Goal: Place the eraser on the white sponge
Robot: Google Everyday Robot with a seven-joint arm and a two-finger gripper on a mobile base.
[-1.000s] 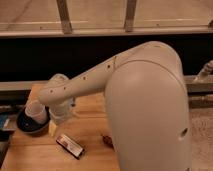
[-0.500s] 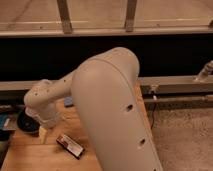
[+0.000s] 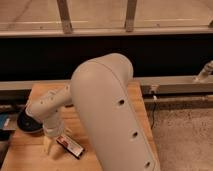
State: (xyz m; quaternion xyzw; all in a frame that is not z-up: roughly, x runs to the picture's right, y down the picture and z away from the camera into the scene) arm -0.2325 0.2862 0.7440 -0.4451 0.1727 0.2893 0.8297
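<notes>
The eraser (image 3: 70,146), a small flat block with a white top and dark red-black edges, lies on the wooden table (image 3: 30,155) near its front. My gripper (image 3: 54,149) points down at the table just left of the eraser, open, with one pale finger (image 3: 48,148) close to the eraser's left end. Nothing is held. The bulky white arm (image 3: 112,115) fills the middle of the view and covers much of the table. The white sponge is hidden from view.
A dark round saucer (image 3: 27,124) sits on the table's left side behind the gripper. A blue object (image 3: 5,122) lies at the left edge. A black wall and a metal rail (image 3: 170,84) run behind the table; speckled floor (image 3: 185,135) lies right.
The arm has swung further left and down across the view. The gripper has come down beside the eraser. The white cup seen on the saucer earlier is now covered by the arm.
</notes>
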